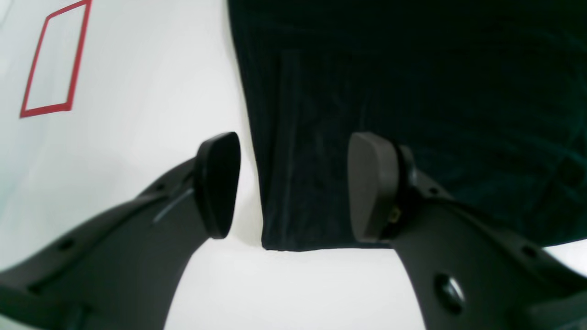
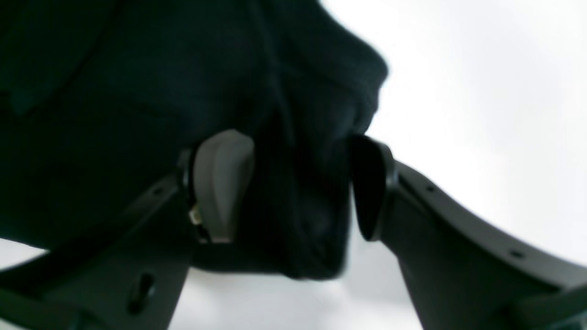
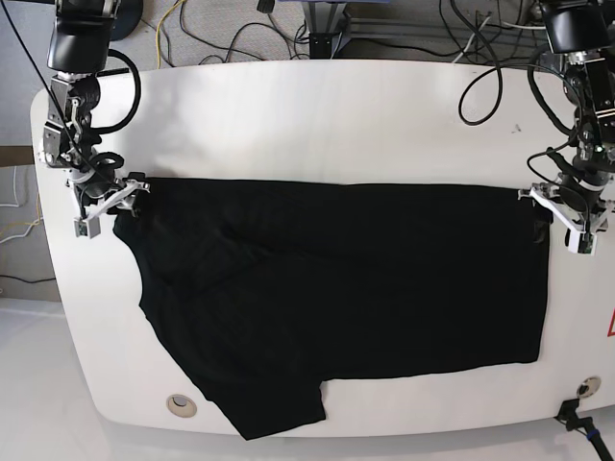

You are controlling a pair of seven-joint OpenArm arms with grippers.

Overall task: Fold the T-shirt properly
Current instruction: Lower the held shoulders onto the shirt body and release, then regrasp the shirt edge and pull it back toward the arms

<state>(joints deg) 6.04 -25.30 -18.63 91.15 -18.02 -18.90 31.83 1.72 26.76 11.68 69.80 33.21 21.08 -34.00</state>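
The black T-shirt (image 3: pixel 346 288) lies spread flat on the white table (image 3: pixel 317 125), plain side up, with one sleeve reaching toward the front edge. My left gripper (image 3: pixel 562 216) is at the shirt's far right corner. In the left wrist view the left gripper (image 1: pixel 293 183) is open and straddles the T-shirt (image 1: pixel 412 91) edge, one finger (image 1: pixel 218 183) over bare table, the other over cloth. My right gripper (image 3: pixel 110 202) is at the far left corner. In its wrist view the right gripper (image 2: pixel 302 188) stands open with a bunched fold of the T-shirt (image 2: pixel 137 68) between the jaws.
A red outlined rectangle (image 1: pixel 55 59) is marked on the table beyond the shirt's right edge. A round hole (image 3: pixel 180 405) sits near the front left of the table. Cables (image 3: pixel 221 34) run behind the table's back edge.
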